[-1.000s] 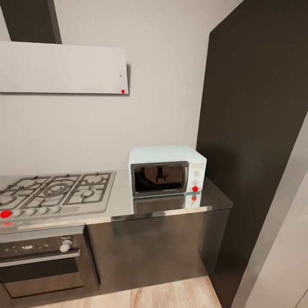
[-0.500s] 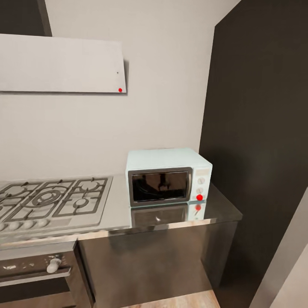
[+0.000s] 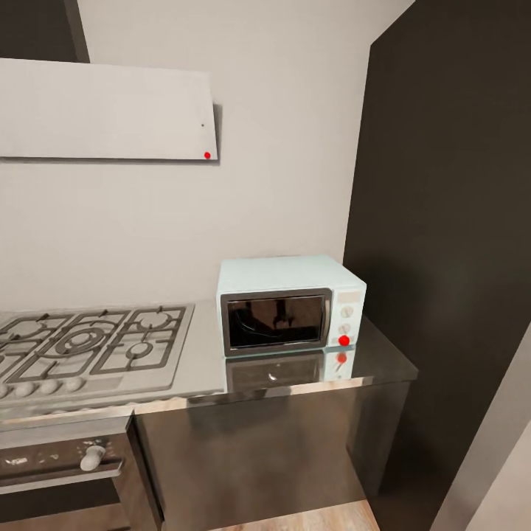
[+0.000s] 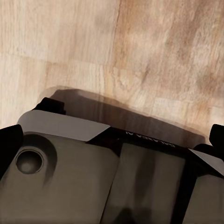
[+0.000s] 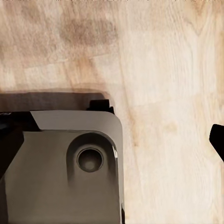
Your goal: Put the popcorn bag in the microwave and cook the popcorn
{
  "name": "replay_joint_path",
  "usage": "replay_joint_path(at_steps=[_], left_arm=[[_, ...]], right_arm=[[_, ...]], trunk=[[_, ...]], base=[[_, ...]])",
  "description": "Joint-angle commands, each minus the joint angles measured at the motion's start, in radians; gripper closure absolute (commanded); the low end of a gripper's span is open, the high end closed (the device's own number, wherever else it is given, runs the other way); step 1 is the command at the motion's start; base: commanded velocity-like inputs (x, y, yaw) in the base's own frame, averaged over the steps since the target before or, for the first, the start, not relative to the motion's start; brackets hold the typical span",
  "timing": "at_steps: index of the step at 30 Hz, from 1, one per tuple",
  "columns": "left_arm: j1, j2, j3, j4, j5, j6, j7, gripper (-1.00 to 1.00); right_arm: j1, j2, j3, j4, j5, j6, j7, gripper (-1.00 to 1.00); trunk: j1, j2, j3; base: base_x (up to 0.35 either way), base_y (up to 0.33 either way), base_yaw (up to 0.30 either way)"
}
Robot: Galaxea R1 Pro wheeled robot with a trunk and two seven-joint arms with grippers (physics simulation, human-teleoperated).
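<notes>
Popcorn bag nowhere on visible countertop (image 3: 383, 365). Pale blue microwave (image 3: 289, 304), door closed, on countertop right of steel gas hob (image 3: 96, 343), lower than and to the right of white extractor hood (image 3: 107, 110). Both wrist cameras aimed at wood floor (image 5: 163, 70) over robot base (image 4: 70, 177); gripper opening impossible to tell. Likely step: locating bag; next, searching farther along counter.

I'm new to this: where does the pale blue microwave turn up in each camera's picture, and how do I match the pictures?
Head view: the microwave stands right of centre on the countertop, right of the gas hob.
Left wrist view: this camera looks down at the wood floor and the robot's grey base.
Right wrist view: again floor and base.
Shared landmark: the light wood floor.
</notes>
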Motion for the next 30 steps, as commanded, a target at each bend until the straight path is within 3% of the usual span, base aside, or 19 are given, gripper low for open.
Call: replay_joint_path(at_steps=[1, 7, 9, 11, 12, 13, 16, 17, 20, 22, 24, 26, 30], left_arm=[[-0.001, -0.001, -0.009, 0.000, 0.007, -0.003, 0.004, -1.00], [-0.001, -0.002, -0.009, 0.000, 0.007, -0.003, 0.004, -1.00], [-0.001, -0.001, -0.008, 0.000, 0.009, -0.003, 0.004, -1.00], [-0.001, -0.001, -0.008, 0.000, 0.010, -0.003, 0.004, -1.00], [-0.001, -0.001, -0.008, 0.000, 0.011, -0.003, 0.004, -1.00], [-0.001, -0.001, -0.009, 0.000, 0.011, -0.003, 0.004, -1.00], [0.000, -0.001, -0.009, 0.000, 0.011, -0.003, 0.004, -1.00], [0.000, 0.000, -0.008, 0.000, 0.012, -0.003, 0.004, -1.00], [-0.001, 0.001, -0.008, 0.000, 0.013, -0.003, 0.004, -1.00], [-0.001, 0.001, -0.008, 0.000, 0.014, -0.003, 0.004, -1.00], [-0.001, 0.001, -0.008, 0.000, 0.014, -0.003, 0.004, -1.00], [-0.001, 0.001, -0.008, 0.000, 0.014, -0.003, 0.004, -1.00], [0.000, 0.001, -0.008, 0.000, 0.014, -0.003, 0.004, -1.00]], right_arm=[[-0.001, 0.000, 0.010, 0.002, -0.005, -0.005, 0.000, -1.00], [-0.002, 0.004, 0.017, -0.054, 0.024, 0.002, 0.004, -1.00], [-0.001, 0.007, 0.020, -0.220, 0.028, 0.008, 0.007, -1.00], [-0.001, 0.005, 0.021, -0.288, 0.029, 0.017, 0.008, -1.00], [-0.001, 0.004, 0.023, -0.360, 0.029, 0.048, 0.008, -1.00], [-0.001, 0.003, 0.024, -0.483, 0.029, 0.141, 0.008, -1.00], [-0.001, 0.001, 0.023, -0.672, 0.029, 0.296, 0.007, -1.00], [-0.001, 0.000, 0.022, -0.801, 0.029, 0.386, 0.007, -1.00], [-0.001, 0.000, 0.021, -0.955, 0.028, 0.506, 0.009, -1.00], [-0.001, 0.000, 0.018, -1.107, 0.028, 0.620, 0.010, -1.00], [-0.001, -0.002, 0.016, -1.234, 0.028, 0.686, 0.010, -1.00], [-0.001, -0.005, 0.014, -1.430, 0.030, 0.732, 0.007, -1.00], [-0.001, -0.054, -0.031, -1.528, 0.029, 0.762, 0.011, -1.00]], trunk=[[0.000, -0.001, -0.001], [0.000, -0.001, -0.001], [0.000, -0.001, -0.001], [0.000, -0.001, -0.001], [0.000, -0.001, -0.001], [0.000, -0.001, -0.001], [0.000, -0.001, -0.001], [0.000, -0.001, -0.001], [0.000, -0.001, -0.001], [0.000, -0.001, -0.001], [0.000, -0.001, -0.001], [0.000, -0.001, -0.001], [0.000, -0.001, -0.001]], base=[[0.000, 0.000, 0.000], [0.000, 0.000, 0.000], [0.000, 0.000, 0.000], [0.000, 0.000, 0.000], [0.000, 0.000, 0.000], [0.000, 0.000, 0.000], [0.000, 0.000, 0.000], [0.000, 0.000, 0.000], [0.000, 0.000, 0.000], [0.000, 0.000, 0.000], [0.000, 0.000, 0.000], [0.000, 0.000, 0.000], [0.000, 0.000, 0.000]])
